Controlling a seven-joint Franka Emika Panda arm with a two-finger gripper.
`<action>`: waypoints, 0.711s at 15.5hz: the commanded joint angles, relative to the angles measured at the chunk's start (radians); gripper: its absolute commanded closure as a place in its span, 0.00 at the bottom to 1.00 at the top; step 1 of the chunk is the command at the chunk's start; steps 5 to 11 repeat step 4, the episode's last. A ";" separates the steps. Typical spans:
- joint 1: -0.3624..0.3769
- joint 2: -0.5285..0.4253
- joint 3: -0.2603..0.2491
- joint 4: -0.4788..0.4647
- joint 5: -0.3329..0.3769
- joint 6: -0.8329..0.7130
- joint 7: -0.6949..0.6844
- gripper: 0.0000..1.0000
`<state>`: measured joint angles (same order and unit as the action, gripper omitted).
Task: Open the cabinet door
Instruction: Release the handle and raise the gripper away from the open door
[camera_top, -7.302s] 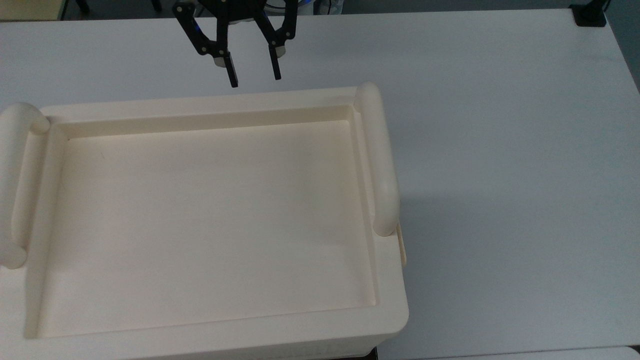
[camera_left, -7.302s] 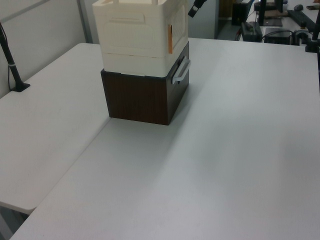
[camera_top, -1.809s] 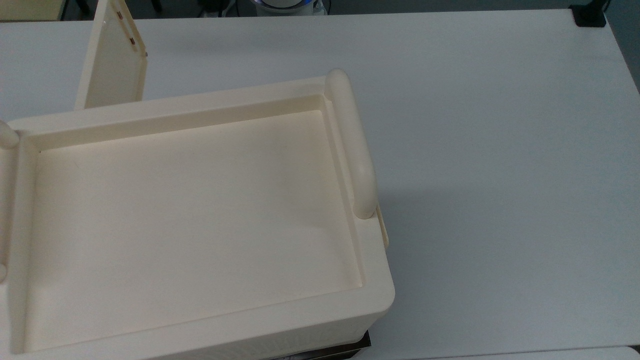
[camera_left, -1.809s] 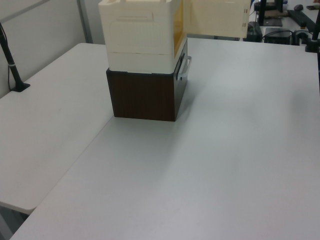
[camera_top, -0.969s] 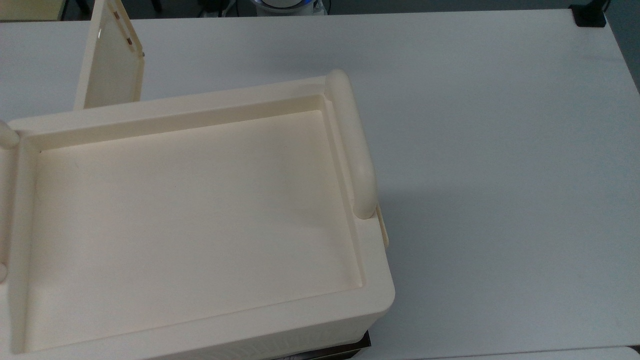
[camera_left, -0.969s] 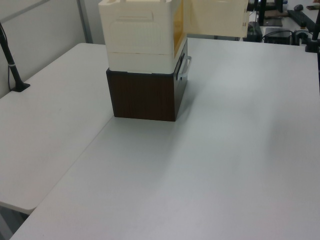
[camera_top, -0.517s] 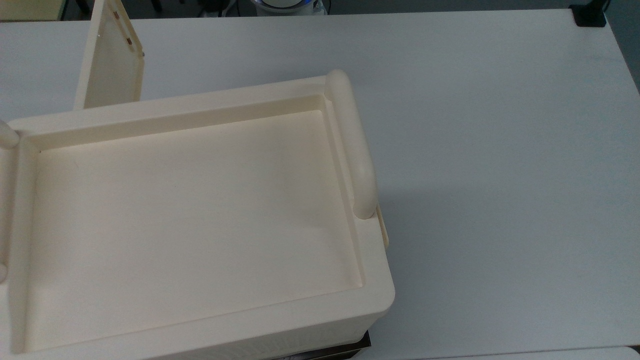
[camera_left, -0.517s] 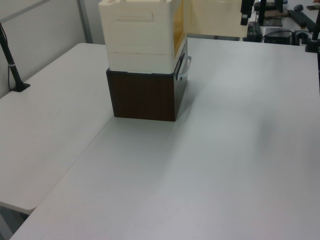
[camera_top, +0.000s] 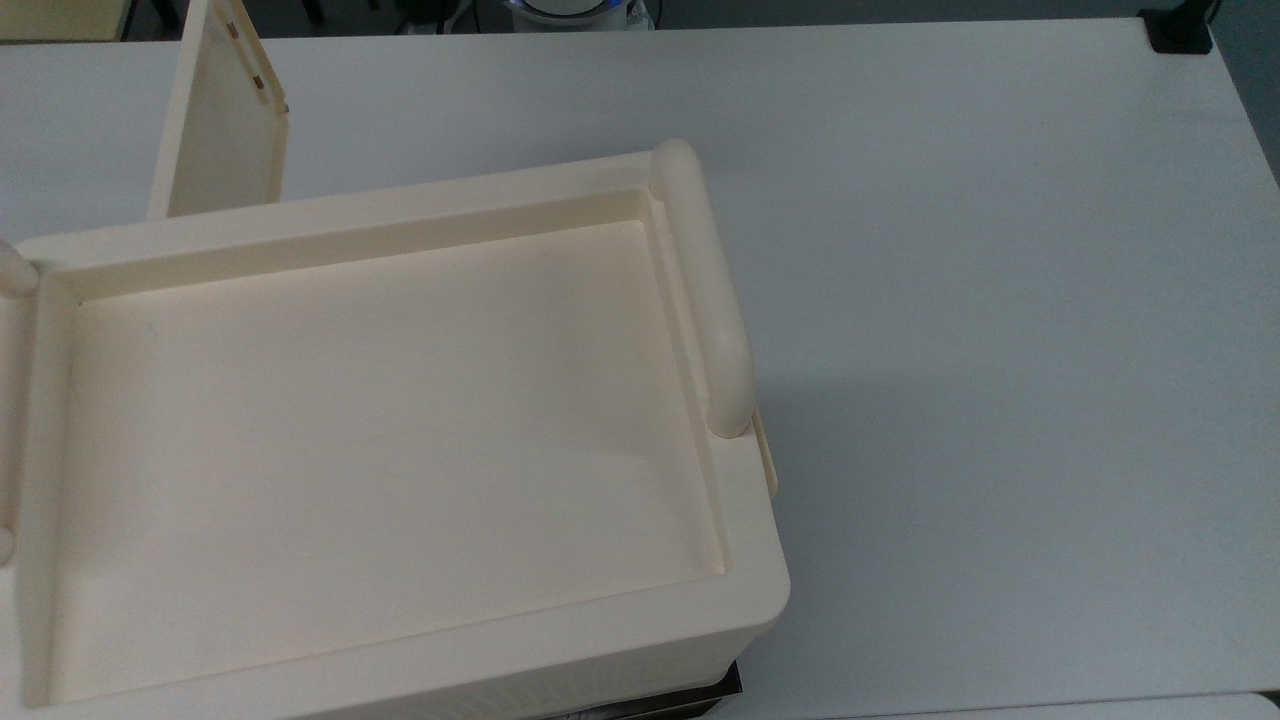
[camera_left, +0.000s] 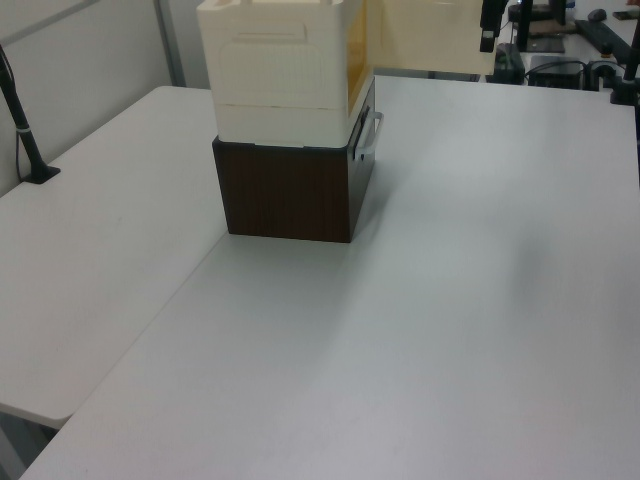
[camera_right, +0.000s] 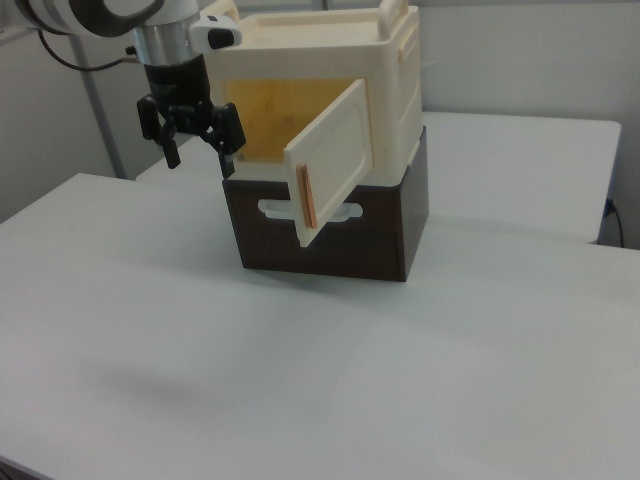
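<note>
cabinet door (camera_right: 333, 165) swung wide; tool (camera_right: 200, 158) spread, empty, apart at the right view's left

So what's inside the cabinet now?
Through the open door, the cabinet shows a bare yellowish back wall; the door hides the lower right of the interior.

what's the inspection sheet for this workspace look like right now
surface: white table, bare around the stack
job's things: cabinet door swung wide open; cabinet interior exposed, sits on a dark brown drawer unit
clutter: nothing seen
grippers: gripper open, hanging beside the cabinet opening at the right view's left, apart from the door
cables: one runs along a black post at the left view's left
surroundings: office desks with equipment beyond the table
</note>
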<state>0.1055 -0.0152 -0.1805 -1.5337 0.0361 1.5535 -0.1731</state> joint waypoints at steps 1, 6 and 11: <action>-0.012 -0.012 0.015 -0.011 -0.013 0.019 -0.020 0.00; -0.012 -0.012 0.015 -0.011 -0.013 0.019 -0.022 0.00; -0.012 -0.012 0.015 -0.011 -0.013 0.019 -0.022 0.00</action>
